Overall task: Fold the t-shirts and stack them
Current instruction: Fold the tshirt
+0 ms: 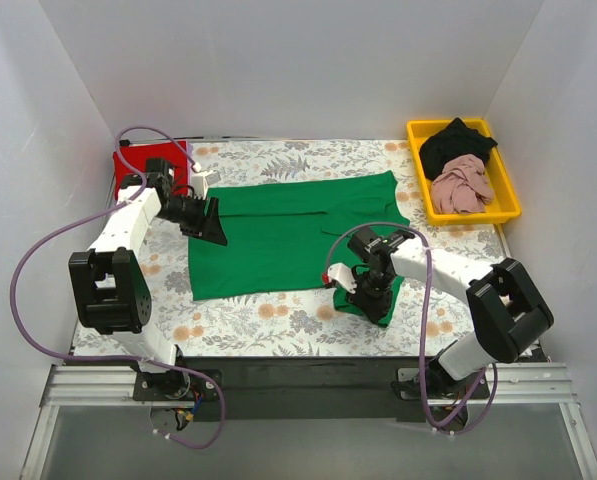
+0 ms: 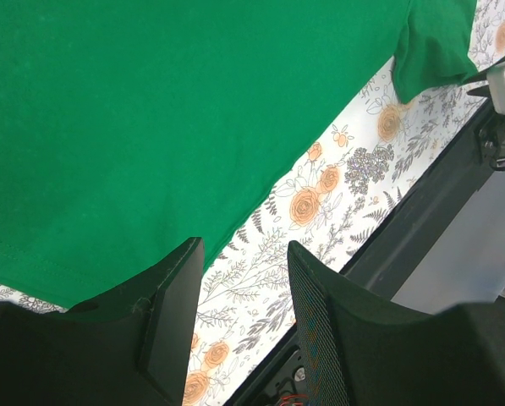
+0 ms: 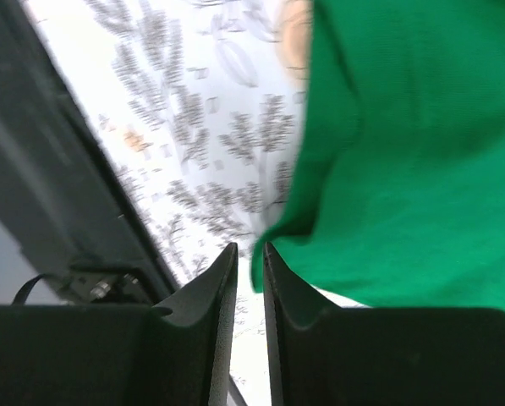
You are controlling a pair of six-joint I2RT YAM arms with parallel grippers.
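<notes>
The bright green t-shirt (image 1: pixel 278 235) lies spread flat on the floral cloth, with one sleeve (image 1: pixel 350 304) sticking out at its near right. My left gripper (image 1: pixel 216 222) hovers at the shirt's left edge. In the left wrist view it (image 2: pixel 245 245) is open and empty, with the green hem (image 2: pixel 150 110) beside its left finger. My right gripper (image 1: pixel 370 298) is over that sleeve. In the right wrist view its jaws (image 3: pixel 249 247) stand a narrow gap apart, and the green cloth's edge (image 3: pixel 421 152) reaches into the gap at the tips. A red t-shirt (image 1: pixel 130 170) lies at the back left.
A yellow tray (image 1: pixel 473 216) at the back right holds a black t-shirt (image 1: pixel 456 140) and a dusty pink one (image 1: pixel 460 185). The floral cloth (image 1: pixel 258 315) covers the table. White walls close in the sides and back. A dark rail runs along the near edge.
</notes>
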